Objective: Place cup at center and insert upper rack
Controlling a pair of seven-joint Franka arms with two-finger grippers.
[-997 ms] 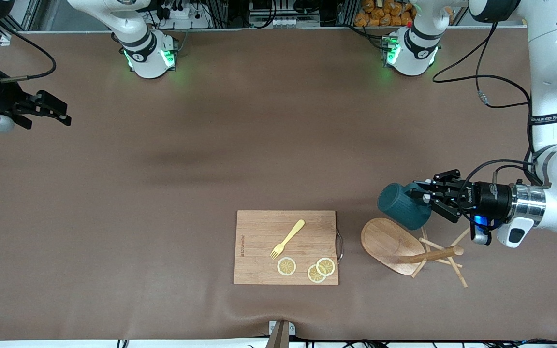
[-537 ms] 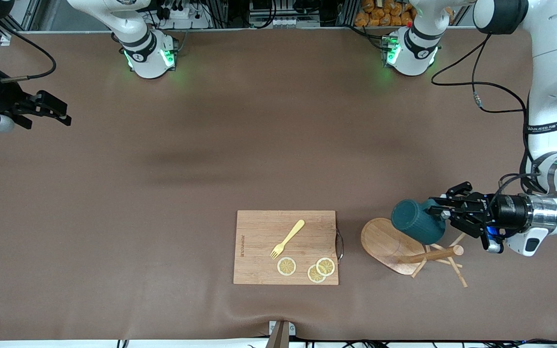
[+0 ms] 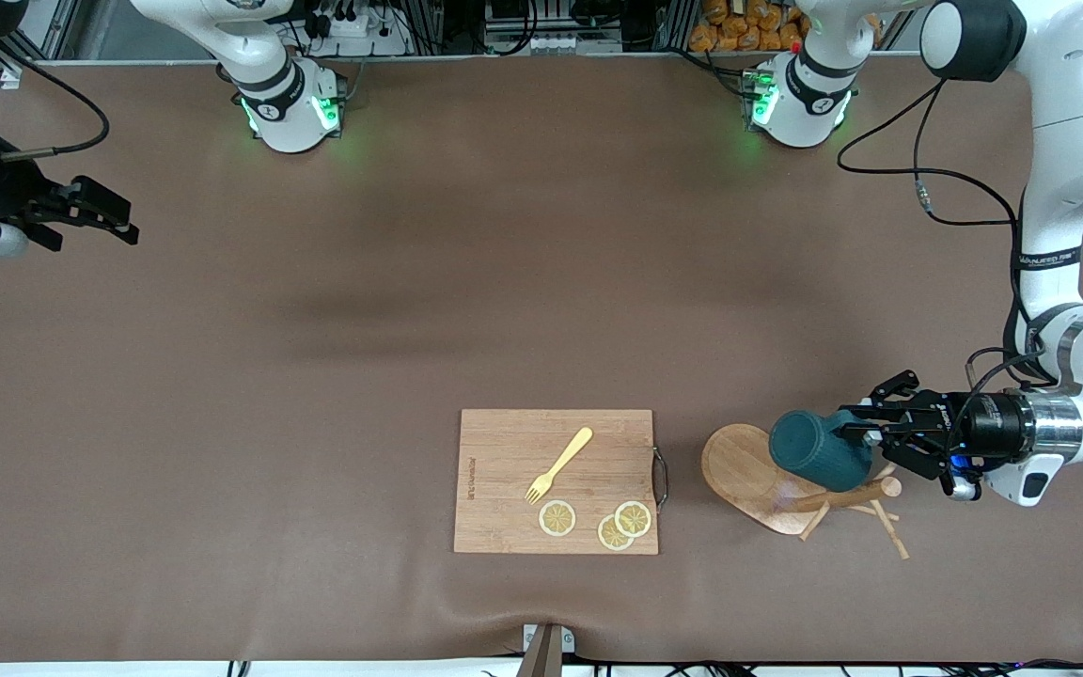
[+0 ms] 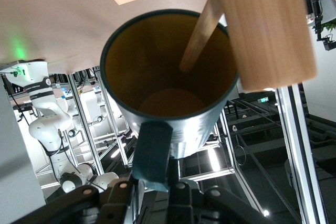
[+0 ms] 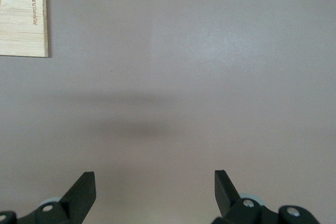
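The dark teal cup (image 3: pixel 819 449) hangs on its side in the air, with my left gripper (image 3: pixel 866 434) shut on its loop handle (image 4: pixel 152 150). It is over the upper rack (image 3: pixel 758 470), a light wooden mug tree lying toppled, its oval base on edge and its post (image 3: pixel 847 495) level with the table. In the left wrist view the cup's (image 4: pixel 168 77) tan inside faces the camera; a thin peg (image 4: pixel 202 30) reaches into its mouth beside the thick post (image 4: pixel 262 24). My left gripper (image 4: pixel 152 182) pinches the handle. My right gripper (image 3: pixel 114 221) waits open at the right arm's end.
A wooden cutting board (image 3: pixel 556 480) lies beside the rack, toward the right arm's end, with a yellow fork (image 3: pixel 560 463) and three lemon slices (image 3: pixel 557 517) on it. Its corner (image 5: pixel 21 14) shows in the right wrist view above my right gripper (image 5: pixel 152 187).
My left gripper has carried the cup from beside the rack's base to over its post and pegs, toward the left arm's end. The right arm has not moved.
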